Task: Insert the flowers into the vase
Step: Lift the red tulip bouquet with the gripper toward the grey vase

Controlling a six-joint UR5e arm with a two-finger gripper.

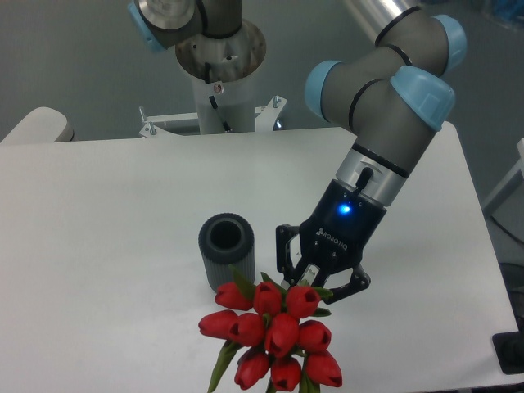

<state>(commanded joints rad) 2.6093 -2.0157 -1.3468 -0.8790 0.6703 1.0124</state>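
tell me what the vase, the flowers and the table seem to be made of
The vase looks like matte dark grey plastic or rubber; fine vertical ribs, no shine. The flowers look artificial, perhaps plastic or fabric: the red heads are very uniform and slightly glossy, though real tulips cannot be ruled out. The table seems a smooth white laminate, evenly coloured with a soft sheen.

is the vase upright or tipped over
Upright. The vase stands on the table with its round mouth facing up, empty; the flowers are held in my gripper above the table.
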